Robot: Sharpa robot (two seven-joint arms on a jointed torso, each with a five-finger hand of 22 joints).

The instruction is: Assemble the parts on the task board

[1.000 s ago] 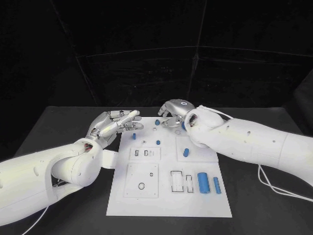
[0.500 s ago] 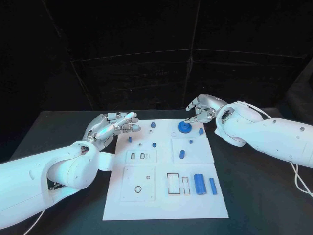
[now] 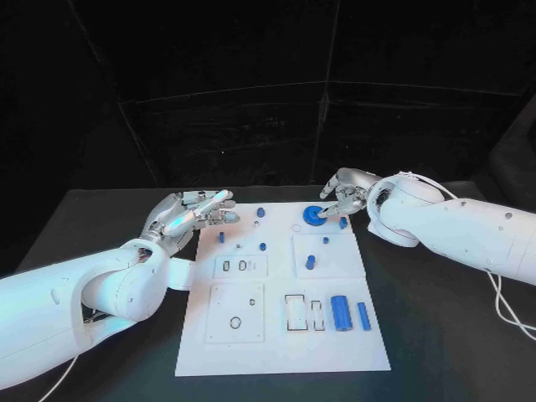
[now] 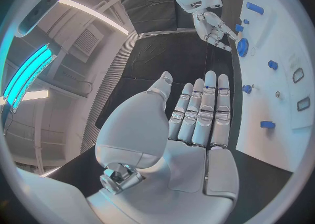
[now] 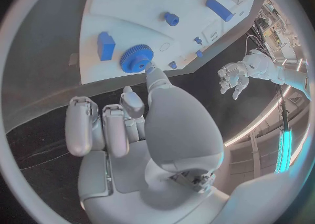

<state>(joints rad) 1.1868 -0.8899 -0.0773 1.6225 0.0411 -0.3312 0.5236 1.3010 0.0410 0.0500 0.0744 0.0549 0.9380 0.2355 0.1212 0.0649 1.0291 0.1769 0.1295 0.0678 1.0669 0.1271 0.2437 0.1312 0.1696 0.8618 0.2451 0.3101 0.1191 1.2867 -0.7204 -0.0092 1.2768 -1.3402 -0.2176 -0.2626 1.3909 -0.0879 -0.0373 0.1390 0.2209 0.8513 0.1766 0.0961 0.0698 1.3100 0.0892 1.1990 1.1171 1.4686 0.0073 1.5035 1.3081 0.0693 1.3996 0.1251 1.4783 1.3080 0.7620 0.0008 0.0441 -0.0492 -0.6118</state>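
The white task board lies mid-table with several small blue parts on it. A blue gear sits flat near the board's far edge. My right hand hovers just right of the gear with nothing in its grasp, fingers apart, and one fingertip reaches the gear's rim. My left hand is raised beside the board's far left corner, palm flat, fingers straight and together, holding nothing. A thick blue cylinder and a thin blue rod lie at the board's near right.
A small blue block stands close beside the gear. Blue pegs stand on the far left part of the board. A short blue piece lies mid-board. Black table surrounds the board.
My right hand drew off the gear to the right, leaving it on the board, then came back to its rim. My left hand has hardly moved. The camera shifted.
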